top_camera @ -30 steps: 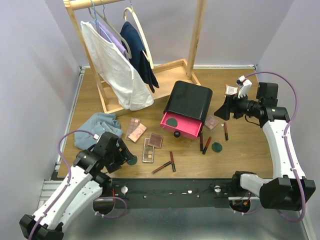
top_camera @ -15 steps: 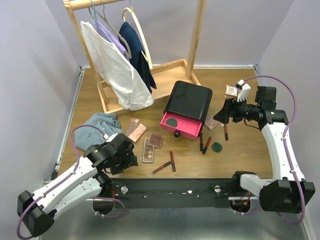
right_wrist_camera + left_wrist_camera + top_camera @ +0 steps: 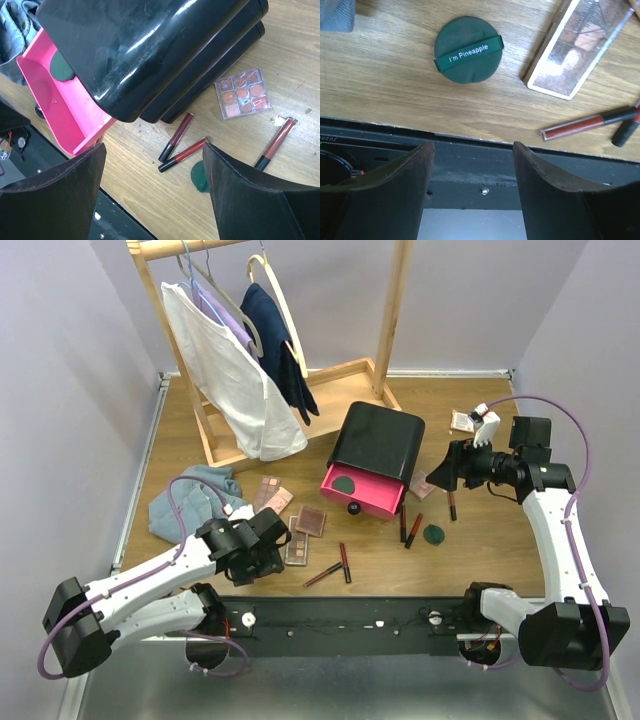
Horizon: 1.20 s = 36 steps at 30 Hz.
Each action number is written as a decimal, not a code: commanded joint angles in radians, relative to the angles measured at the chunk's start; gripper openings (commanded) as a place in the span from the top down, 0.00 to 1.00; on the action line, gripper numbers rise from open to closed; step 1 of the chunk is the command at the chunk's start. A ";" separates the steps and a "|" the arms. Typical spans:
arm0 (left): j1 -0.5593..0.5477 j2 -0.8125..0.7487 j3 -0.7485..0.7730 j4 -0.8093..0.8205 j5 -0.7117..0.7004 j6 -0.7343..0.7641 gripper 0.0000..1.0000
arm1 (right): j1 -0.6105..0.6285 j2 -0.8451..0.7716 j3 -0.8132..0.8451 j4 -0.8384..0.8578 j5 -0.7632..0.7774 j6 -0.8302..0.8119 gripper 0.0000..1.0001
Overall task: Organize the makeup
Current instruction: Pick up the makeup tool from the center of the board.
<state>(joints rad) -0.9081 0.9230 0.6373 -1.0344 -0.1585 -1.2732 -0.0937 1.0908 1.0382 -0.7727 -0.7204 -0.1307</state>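
My left gripper (image 3: 265, 562) is open and empty, hovering over the table's near edge; in the left wrist view (image 3: 472, 150) a round dark green compact (image 3: 467, 50) lies just beyond the fingertips, with an eyeshadow palette (image 3: 575, 55) and a lip tube (image 3: 590, 125) to its right. My right gripper (image 3: 445, 475) is open and empty, above the table right of the black box (image 3: 378, 445). In the right wrist view (image 3: 152, 165) two lip tubes (image 3: 176, 136) and a green compact (image 3: 200, 176) lie between the fingers. Another compact (image 3: 61, 67) lies in the open pink drawer (image 3: 75, 125).
More palettes (image 3: 270, 498) lie left of the box, a small palette (image 3: 243, 93) and a third lip tube (image 3: 276, 141) to its right, and a blush case (image 3: 462, 421) at the back right. A blue cloth (image 3: 190, 495) lies at left. A wooden clothes rack (image 3: 300, 380) stands behind.
My left arm has swung to the right along the near edge and now covers the green compact in the top view. My right gripper has shifted slightly toward the near edge.
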 commanded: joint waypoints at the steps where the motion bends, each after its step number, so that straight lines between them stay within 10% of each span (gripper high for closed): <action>1: -0.011 0.030 0.015 0.017 -0.061 -0.037 0.28 | -0.006 -0.006 -0.023 0.013 -0.025 0.009 0.14; 36: 0.117 0.465 0.019 0.263 -0.055 0.192 0.62 | -0.006 -0.022 -0.014 0.010 -0.033 0.013 0.14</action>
<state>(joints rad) -0.7937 1.3567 0.7006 -0.8371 -0.2390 -1.1027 -0.0937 1.0843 1.0382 -0.7704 -0.7300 -0.1295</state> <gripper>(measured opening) 0.381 0.856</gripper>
